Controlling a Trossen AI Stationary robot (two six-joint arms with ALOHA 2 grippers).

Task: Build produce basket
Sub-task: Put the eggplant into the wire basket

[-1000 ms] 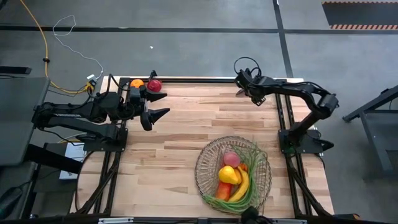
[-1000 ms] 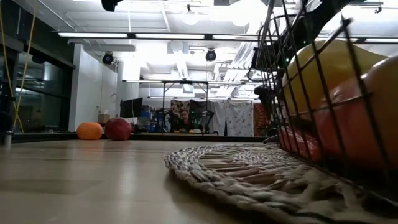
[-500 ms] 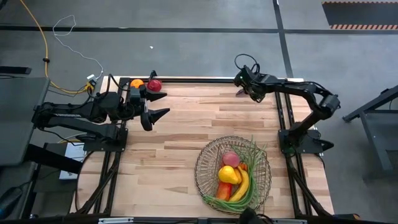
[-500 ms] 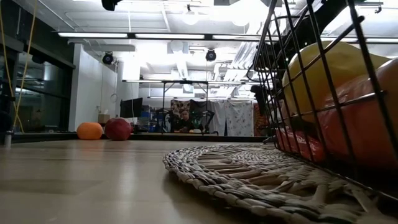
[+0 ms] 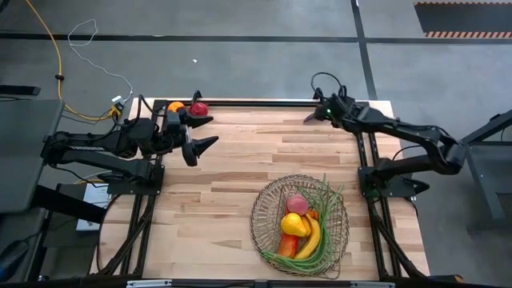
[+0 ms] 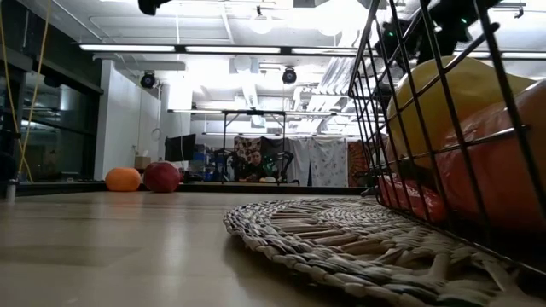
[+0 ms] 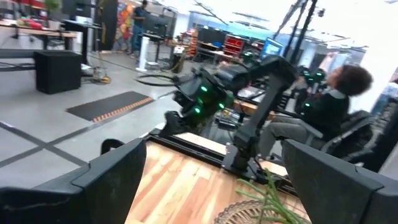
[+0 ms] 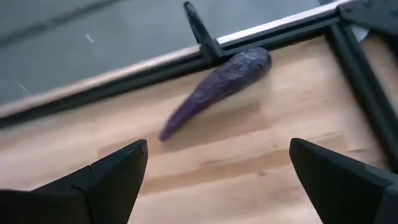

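At the table's far right corner, we see the right gripper [image 5: 314, 117] poised over the eggplant [image 8: 214, 92], jaws spread wide and holding nothing. The eggplant lies on the bare wood just beside the table's black edge rail [image 8: 93, 96], well apart from the basket [image 5: 260, 210] near the front edge.

In the right wrist view its long axis runs at a slant to the rail — the fat end close against the frame by a black corner post [image 8: 198, 31], the thin tip pointing away over the boards. We judge the step in hand to be the pick of this piece. Done well, the fingers would turn to straddle the body across its width, not along it, and come down around the thicker middle, where the taper is less likely to let it slide out. The post and rail crowd the fat end, so we would keep the approach on the open, table side.

The left gripper [image 5: 202, 134] waits at the far left, open and empty, near an orange [image 5: 175, 106] and an apple [image 5: 198, 109]. The basket already holds a peach [image 5: 297, 203], a pear [image 5: 294, 225], a banana [image 5: 310, 241] and green beans [image 5: 329, 198].
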